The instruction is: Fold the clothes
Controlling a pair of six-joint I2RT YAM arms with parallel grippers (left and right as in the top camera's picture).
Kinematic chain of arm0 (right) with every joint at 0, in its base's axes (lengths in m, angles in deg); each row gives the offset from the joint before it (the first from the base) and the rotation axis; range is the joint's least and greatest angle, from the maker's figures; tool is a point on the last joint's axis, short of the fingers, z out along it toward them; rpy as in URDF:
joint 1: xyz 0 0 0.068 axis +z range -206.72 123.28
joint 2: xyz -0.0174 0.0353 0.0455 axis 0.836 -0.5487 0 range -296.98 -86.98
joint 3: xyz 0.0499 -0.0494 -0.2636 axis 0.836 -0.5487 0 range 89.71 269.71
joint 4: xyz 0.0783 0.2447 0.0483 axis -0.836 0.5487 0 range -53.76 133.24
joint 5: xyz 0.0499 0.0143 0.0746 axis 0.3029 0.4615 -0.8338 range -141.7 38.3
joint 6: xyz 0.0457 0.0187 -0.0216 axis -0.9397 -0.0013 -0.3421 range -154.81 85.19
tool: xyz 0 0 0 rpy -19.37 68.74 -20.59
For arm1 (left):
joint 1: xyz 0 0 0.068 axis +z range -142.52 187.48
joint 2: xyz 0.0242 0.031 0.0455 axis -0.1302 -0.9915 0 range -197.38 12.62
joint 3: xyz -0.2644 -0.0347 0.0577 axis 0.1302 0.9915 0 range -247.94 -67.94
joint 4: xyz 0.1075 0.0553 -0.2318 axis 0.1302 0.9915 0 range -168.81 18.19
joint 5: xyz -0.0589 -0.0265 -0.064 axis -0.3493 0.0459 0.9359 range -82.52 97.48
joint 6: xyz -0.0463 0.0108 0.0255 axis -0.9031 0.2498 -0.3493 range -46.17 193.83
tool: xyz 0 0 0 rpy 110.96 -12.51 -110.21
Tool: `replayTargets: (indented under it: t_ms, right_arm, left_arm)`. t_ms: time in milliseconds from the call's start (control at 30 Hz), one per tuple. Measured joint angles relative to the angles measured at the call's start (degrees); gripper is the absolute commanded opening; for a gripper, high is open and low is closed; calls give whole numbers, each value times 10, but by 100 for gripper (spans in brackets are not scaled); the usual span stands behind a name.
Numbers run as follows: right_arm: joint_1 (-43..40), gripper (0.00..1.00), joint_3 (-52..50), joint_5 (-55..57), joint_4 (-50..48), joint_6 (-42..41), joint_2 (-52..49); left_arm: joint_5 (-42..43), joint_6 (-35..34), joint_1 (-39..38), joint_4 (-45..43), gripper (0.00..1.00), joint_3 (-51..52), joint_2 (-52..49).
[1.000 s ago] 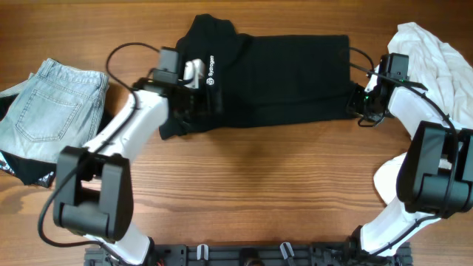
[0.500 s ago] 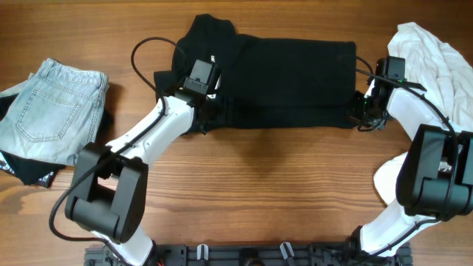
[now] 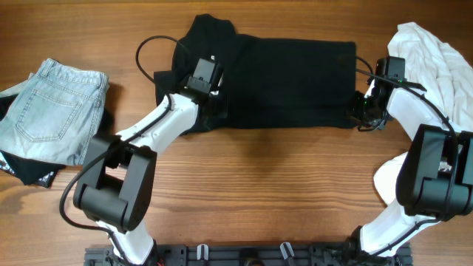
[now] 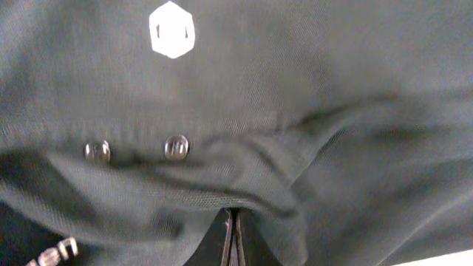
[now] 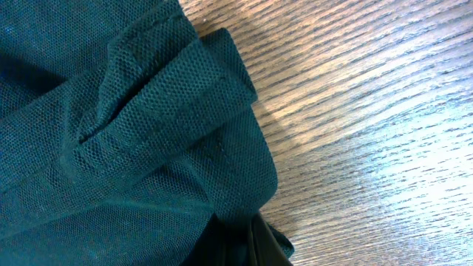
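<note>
Currently: black polo shirt [image 3: 288, 77] lying spread at upper centre of the overhead frame. I am pinching a fold near its snaps with my left gripper [image 4: 233, 240] and its right hem with my right gripper [image 5: 251, 244], probably to lift both ends evenly for folding.

I am stretching both arms forward, with my left gripper [image 4: 233, 238] and right gripper [image 3: 362, 112] both pinching closed.

Brown wooden table [image 3: 281, 170], fine grain left to right, pale sheen in places.
</note>
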Motion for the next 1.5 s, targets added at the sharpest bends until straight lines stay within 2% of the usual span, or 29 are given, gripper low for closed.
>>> replayTargets:
  t_ms: [67,100,133,167,200,333,433,533,633,667,700,733,867,1000,1033,1067,1100,1133,1200,1433,1500]
  right_arm:
    - [0,4,0,0,0,0,0]
    - [0,4,0,0,0,0,0]
    - [0,4,0,0,0,0,0]
    - [0,4,0,0,0,0,0]
    - [0,5,0,0,0,0,0]
    - [0,5,0,0,0,0,0]
    - [0,5,0,0,0,0,0]
    - [0,5,0,0,0,0,0]
    - [0,5,0,1,0,0,0]
    - [0,5,0,1,0,0,0]
    - [0,5,0,1,0,0,0]
    - [0,5,0,1,0,0,0]
    - [0,5,0,1,0,0,0]
    - [0,5,0,1,0,0,0]
    - [0,5,0,1,0,0,0]
    - [0,5,0,1,0,0,0]
    - [0,5,0,2,1,0,0]
    - [0,5,0,2,2,0,0]
    - [0,5,0,3,2,0,0]
    - [0,6,0,7,5,0,0]
    - [0,5,0,8,5,0,1]
  left_arm:
    - [0,0,0,-7,8,-25,0]
    - [0,0,0,-9,24,-39,0]
    - [0,1,0,-8,32,-53,0]
    - [3,1,0,1,45,-67,0]
    - [8,1,0,14,52,-74,0]
    - [20,-1,-9,108,57,-78,0]
    - [23,0,-25,142,59,-78,-4]
    - [20,0,-38,139,53,-78,-28]
    - [-1,2,-41,126,31,-78,-65]
    - [-12,0,-41,125,18,-78,-71]
    - [-29,-1,-41,123,9,-78,-76]
    - [-44,0,-41,121,4,-78,-76]
    - [-90,0,-41,115,4,-80,-75]
    - [-112,5,-41,56,4,-115,-72]
    - [-116,10,-41,16,12,-127,-69]
    - [-119,14,-40,-26,40,-141,-66]
    - [-120,13,-39,-51,59,-148,-62]
    - [-120,12,-36,-65,88,-153,-57]
    - [-115,6,-27,-51,100,-157,-51]
    - [-101,-22,-7,265,100,-158,-50]
    - [-103,-46,1,316,100,-156,-50]
